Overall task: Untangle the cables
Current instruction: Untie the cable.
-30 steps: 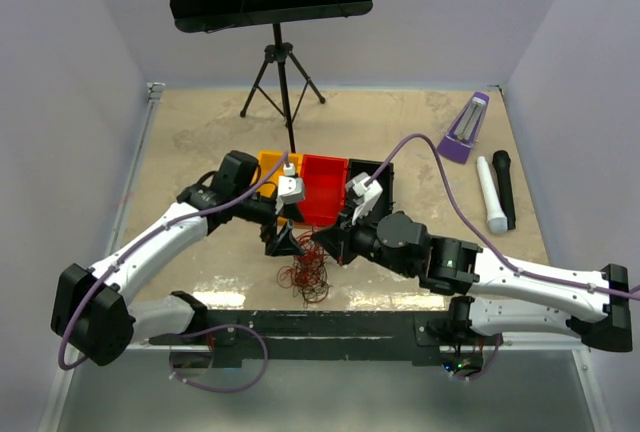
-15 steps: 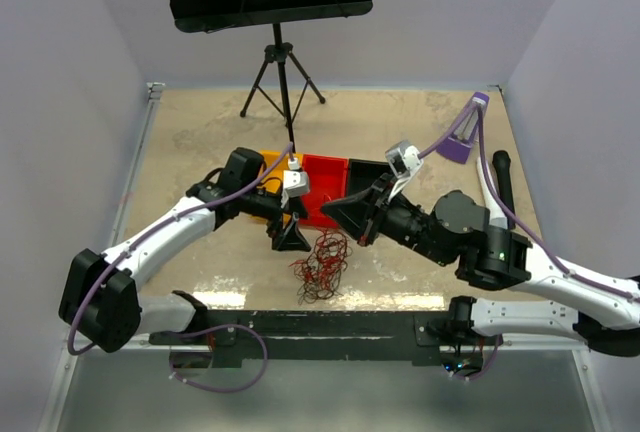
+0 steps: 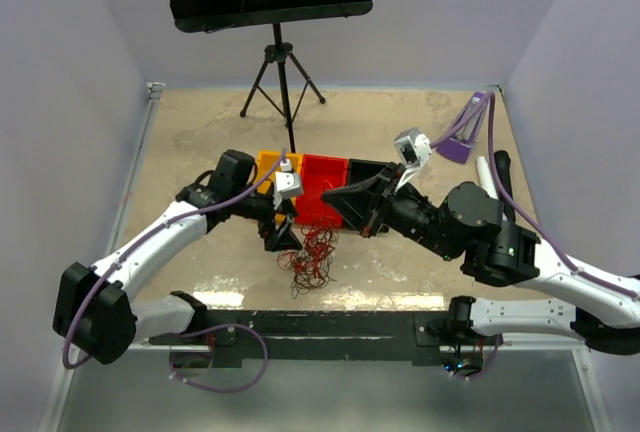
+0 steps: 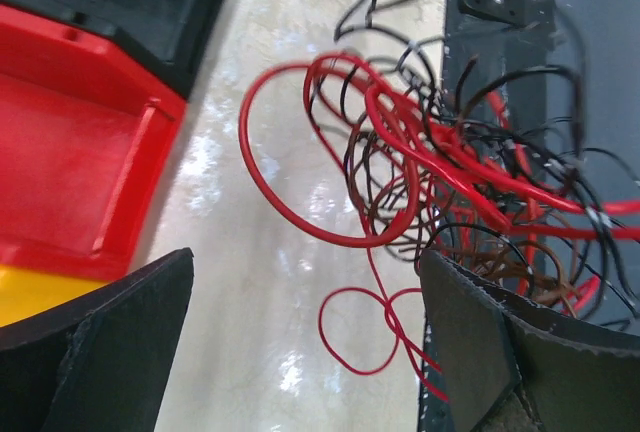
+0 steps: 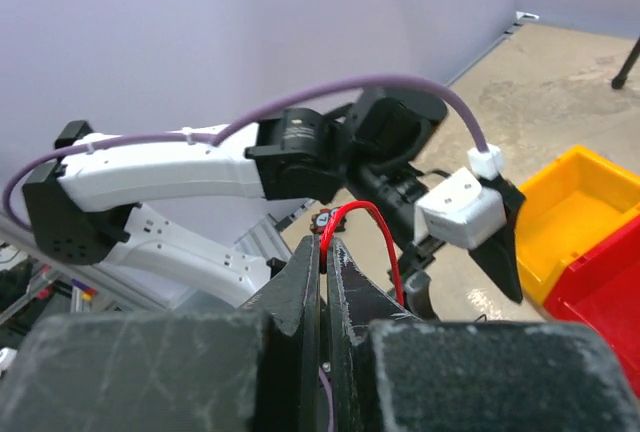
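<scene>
R hand (image 5: 324, 252), clenched on one red wire (image 5: 352, 214), holds it high, apparently to tease it from cables (image 4: 440, 172) clumped on counter (image 4: 270, 82) w/ L hand (image 4: 300, 342) released wide over them.

The tan, mottled desk (image 3: 200, 132) carries three plastic bins in a touching row at centre. From 9 to 3 o'clock these are the orange bin (image 3: 268, 164), red bin (image 3: 322, 177) and black bin (image 3: 362, 170).

A clump of thin red and black cables (image 3: 312, 260) lies just toward 6 o'clock of the bins.

A black tripod stand (image 3: 282, 82) stands at 12 o'clock.

At 2 o'clock lie a purple wedge-shaped object (image 3: 466, 132), a white cylinder (image 3: 482, 164) and a black cylinder (image 3: 502, 166).
</scene>
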You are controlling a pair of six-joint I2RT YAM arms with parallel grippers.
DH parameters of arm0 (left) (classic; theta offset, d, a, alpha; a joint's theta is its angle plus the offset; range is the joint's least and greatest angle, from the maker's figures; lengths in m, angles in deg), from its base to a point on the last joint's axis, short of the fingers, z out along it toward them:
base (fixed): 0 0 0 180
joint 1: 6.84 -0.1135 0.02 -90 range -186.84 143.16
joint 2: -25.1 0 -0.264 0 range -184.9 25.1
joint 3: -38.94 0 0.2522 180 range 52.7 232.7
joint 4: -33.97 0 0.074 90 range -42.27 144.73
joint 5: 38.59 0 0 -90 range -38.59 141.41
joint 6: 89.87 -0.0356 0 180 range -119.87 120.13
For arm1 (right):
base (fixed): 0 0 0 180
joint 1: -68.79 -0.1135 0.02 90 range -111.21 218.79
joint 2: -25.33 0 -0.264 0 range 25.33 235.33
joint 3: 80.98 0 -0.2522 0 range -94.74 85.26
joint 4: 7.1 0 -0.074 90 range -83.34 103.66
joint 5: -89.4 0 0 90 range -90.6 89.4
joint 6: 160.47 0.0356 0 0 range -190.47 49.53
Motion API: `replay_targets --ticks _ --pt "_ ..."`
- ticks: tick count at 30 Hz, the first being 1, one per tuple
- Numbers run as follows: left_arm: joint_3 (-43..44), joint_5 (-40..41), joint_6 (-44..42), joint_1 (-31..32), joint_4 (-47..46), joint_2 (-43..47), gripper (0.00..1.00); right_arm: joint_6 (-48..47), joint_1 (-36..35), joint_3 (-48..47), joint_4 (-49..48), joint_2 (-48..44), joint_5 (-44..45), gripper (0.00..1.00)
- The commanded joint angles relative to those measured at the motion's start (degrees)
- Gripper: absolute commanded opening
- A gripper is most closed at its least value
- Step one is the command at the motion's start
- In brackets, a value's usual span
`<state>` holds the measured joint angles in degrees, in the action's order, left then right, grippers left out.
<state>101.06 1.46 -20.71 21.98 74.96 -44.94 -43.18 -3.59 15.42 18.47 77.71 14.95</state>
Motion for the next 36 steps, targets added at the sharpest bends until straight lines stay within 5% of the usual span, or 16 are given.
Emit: replay_targets --ticks 1,8,13,23,28,36 --pt "5.5 0.2 -3.0 -5.1 4.7 4.4 1.00 -0.1 -0.2 -1.4 -1.7 -0.2 3.9 0.00" --pt "10.4 -0.7 -16.8 -6.1 17.9 13.3 1.00 -0.6 -0.2 -3.2 -3.0 3.7 3.3 0.00" --pt "1.2 -0.8 -10.5 -6.0 1.6 24.2 1.00 -0.7 -0.2 -2.1 -6.4 4.7 2.1 0.00" --pt "-7.1 -20.2 3.8 -5.4 -14.5 22.7 1.00 -0.3 -0.2 -1.4 -9.4 5.4 0.6 0.00" --pt "-14.0 -18.4 20.3 -3.0 -36.8 27.9 1.00 0.7 -0.2 0.1 -11.5 5.5 0.4 0.00" --pt "-16.9 -15.3 28.1 1.5 -46.9 25.7 1.00 0.9 -0.2 -0.5 -14.3 7.0 -0.6 0.00"
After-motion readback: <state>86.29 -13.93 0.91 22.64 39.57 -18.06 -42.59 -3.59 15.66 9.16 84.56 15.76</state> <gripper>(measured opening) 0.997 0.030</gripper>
